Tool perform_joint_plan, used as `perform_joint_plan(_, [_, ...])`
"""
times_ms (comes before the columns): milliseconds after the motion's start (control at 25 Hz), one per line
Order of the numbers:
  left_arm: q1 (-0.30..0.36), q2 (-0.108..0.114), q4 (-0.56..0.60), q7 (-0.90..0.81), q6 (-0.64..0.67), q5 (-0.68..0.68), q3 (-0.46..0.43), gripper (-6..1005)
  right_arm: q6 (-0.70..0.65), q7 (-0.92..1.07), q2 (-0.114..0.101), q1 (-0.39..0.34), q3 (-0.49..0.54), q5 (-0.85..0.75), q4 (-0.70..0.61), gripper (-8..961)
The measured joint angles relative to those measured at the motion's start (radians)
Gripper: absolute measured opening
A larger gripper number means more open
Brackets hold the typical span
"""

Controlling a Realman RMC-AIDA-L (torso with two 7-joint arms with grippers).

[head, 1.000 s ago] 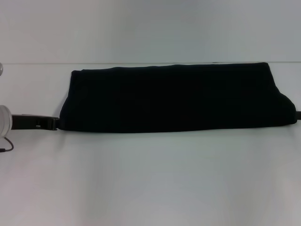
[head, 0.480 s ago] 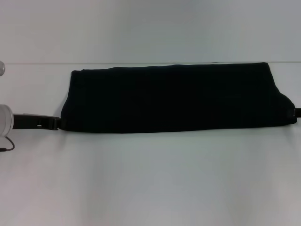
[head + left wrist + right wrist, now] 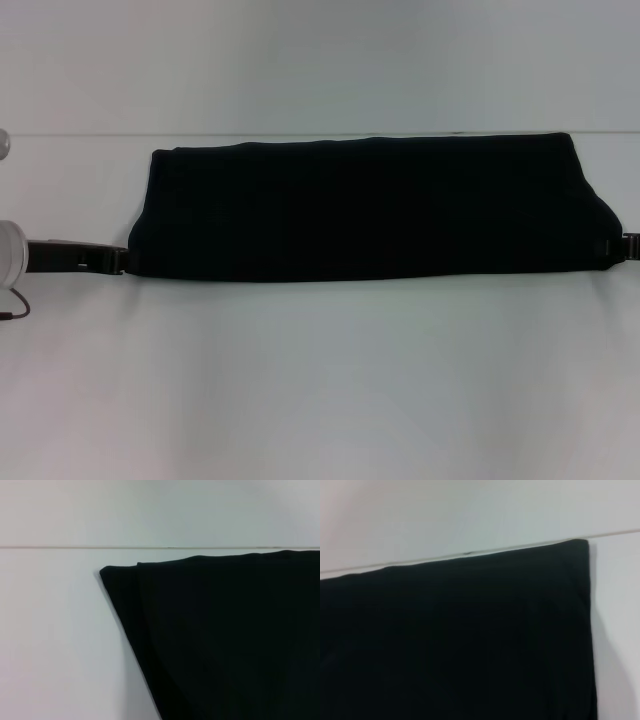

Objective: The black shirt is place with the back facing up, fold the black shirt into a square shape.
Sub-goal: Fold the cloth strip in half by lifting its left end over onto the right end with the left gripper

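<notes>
**Currently: long band folded, both claws at its ends**

Status. One black shirt (image 3: 370, 205) lies across the upper middle of the head view on the white table (image 3: 320, 380), already folded into a single long band; no lettering shows. Its far edge runs along the table's back line.

Change. Over the last second the band has held its outline. The left claw (image 3: 118, 262), at the band's lower left corner, has kept its place. The right claw (image 3: 612, 250), at the lower right corner, now shows slightly more of itself beside the cloth than before. Judgement: the lengthwise fold is finished, and the end-to-end folds that make a square are not yet done.

Claw state. The left claw is together, perhaps clamped on cloth. Whether the right is apart, together or clamped on cloth cannot be told; the shirt's edge covers its tips, and neither wrist view shows them.

Count. One shirt, two claws, one table.
</notes>
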Motion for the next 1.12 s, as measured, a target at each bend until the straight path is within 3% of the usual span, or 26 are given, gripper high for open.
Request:
perform_joint_plan(440, [0.003,0.0,-0.001,0.004,0.0,0.0,-0.005,0,-0.064,-0.024,-0.014,-0.039,0.023,0.019,-0.021,14])
perform_joint_plan(1120, [0.017,0.003,0.017,0.015,0.044,-0.001,-0.008,1,-0.131,-0.024,-0.016,-0.094,0.062,0.034,-0.067,57])
